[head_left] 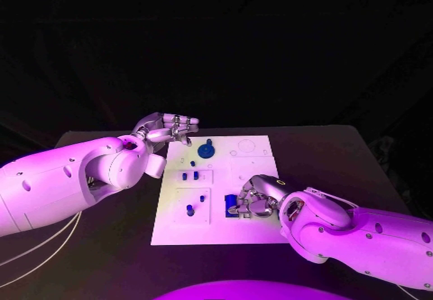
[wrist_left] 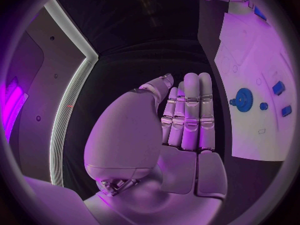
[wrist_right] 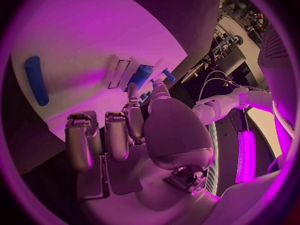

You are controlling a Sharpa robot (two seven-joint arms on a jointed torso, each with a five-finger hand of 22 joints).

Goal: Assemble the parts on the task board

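Note:
The white task board (head_left: 236,167) lies in the middle of the black table. A blue gear (head_left: 206,150) stands near its far left corner, with small blue pegs (head_left: 189,176) in a panel below it. My left hand (head_left: 171,130) hovers off that corner, fingers straight, holding nothing; in the left wrist view the left hand (wrist_left: 187,115) has the gear (wrist_left: 242,100) off to its side. My right hand (head_left: 254,197) is raised over the board's near right part, thumb and a finger pinching a blue block (head_left: 231,205); the right wrist view shows the block (wrist_right: 140,76) at the fingertips (wrist_right: 132,91).
Two more small blue pieces (head_left: 190,209) sit in the near left panel. A blue cylinder (wrist_right: 35,80) lies on the board beside my right hand. Cables (head_left: 54,240) hang under the left arm at the table's left. The far table is bare and dark.

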